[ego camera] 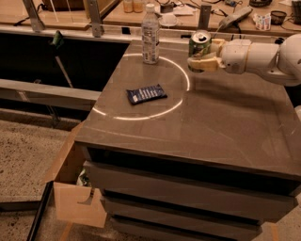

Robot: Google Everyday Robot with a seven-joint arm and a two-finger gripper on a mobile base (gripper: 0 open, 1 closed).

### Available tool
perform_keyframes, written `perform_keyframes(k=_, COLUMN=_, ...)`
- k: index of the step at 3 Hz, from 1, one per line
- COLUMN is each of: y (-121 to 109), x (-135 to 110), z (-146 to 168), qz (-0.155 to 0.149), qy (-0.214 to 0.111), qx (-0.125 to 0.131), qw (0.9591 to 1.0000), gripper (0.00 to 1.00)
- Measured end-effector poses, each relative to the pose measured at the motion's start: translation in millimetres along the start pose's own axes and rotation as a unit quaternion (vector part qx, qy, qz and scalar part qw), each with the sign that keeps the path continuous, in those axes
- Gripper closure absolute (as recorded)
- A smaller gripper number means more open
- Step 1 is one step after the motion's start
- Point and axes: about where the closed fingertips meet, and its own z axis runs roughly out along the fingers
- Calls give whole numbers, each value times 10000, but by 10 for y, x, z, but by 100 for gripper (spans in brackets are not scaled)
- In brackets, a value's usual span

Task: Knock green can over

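The green can (200, 43) is held upright just above the brown table (221, 122) near its back edge, its silver top with pull tab showing. My gripper (201, 61) reaches in from the right on a white arm (263, 56). It sits low against the can's front and right side, covering the can's lower part. It holds the can.
A clear plastic bottle (150, 33) with a white cap stands left of the can. A dark blue snack packet (146, 93) lies inside a bright ring of light. An open cardboard box (70, 188) sits on the floor at the left. Cluttered benches (141, 9) run behind the table.
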Motion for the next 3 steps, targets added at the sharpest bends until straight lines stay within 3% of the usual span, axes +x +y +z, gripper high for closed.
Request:
perform_keyframes(k=1, y=77, x=-96, z=40, qz=-603, qy=-92, qx=-126, qw=9981, gripper=100)
perform_keyframes(k=2, y=106, x=-137, z=94, qz=-779, qy=-218, qx=-240, qw=9964, gripper=100)
perform_keyframes(k=3, y=149, x=-196, z=179, qz=-1556, qy=-158, qx=-631, qw=9857, gripper=100)
